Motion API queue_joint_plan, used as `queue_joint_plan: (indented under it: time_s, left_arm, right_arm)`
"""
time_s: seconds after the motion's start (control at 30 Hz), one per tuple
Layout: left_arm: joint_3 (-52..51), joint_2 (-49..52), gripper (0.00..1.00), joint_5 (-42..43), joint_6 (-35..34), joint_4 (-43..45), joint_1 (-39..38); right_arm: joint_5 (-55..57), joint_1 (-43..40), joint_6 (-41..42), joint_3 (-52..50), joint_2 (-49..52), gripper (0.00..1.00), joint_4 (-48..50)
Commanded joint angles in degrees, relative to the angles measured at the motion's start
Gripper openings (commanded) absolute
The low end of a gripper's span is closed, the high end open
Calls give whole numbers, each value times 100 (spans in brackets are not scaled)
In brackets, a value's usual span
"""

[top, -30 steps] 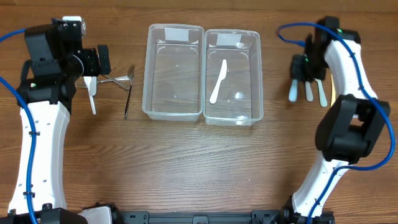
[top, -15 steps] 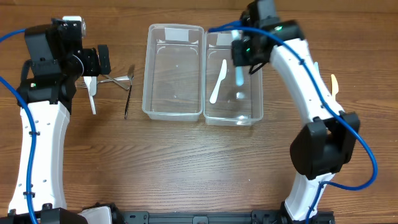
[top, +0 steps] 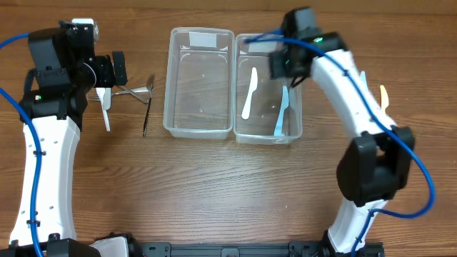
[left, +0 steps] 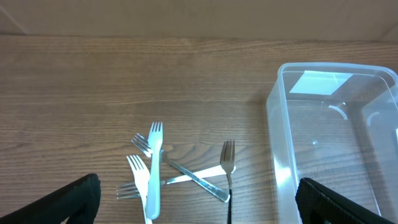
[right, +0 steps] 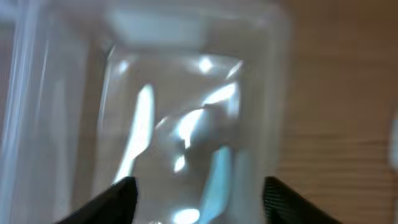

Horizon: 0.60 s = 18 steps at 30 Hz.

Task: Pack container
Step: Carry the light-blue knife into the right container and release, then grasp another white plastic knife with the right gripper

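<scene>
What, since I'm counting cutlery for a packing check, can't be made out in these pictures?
1. Right wrist view: blur smears everything inside the right container, so the utensil types cannot be read there.
2. Overhead view: the right arm covers most of the loose utensils beside it, so their number and kind are unclear.
3. Left wrist view: the fork pile is cut off by the bottom edge, so some handle ends are unseen.

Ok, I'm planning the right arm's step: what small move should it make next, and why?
Probably lift the right pincer clear and swing right: it's open, the blue knife lies in the right container beside the white knife, and utensils wait beyond it.
</scene>
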Motion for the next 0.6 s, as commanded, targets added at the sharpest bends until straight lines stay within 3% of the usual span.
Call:
queue_joint_plan:
  time_s: [0.0,0.07,0.27,0.57]
  left_arm:
    - [170,22,100,-17,131,4,26]
    - [170,22,100,-17,131,4,26]
    - [170,22,100,-17,131,4,26]
    - [170,22,100,-17,131,4,26]
  right_arm:
    - [581,-938,-105,450,-461,73,87]
    - [544,-1508,-103,424,-400,80,120]
    - [-354,-2479,-608,321,-7,81,76]
    - [-704,-2680,-1351,278,1082,75,219]
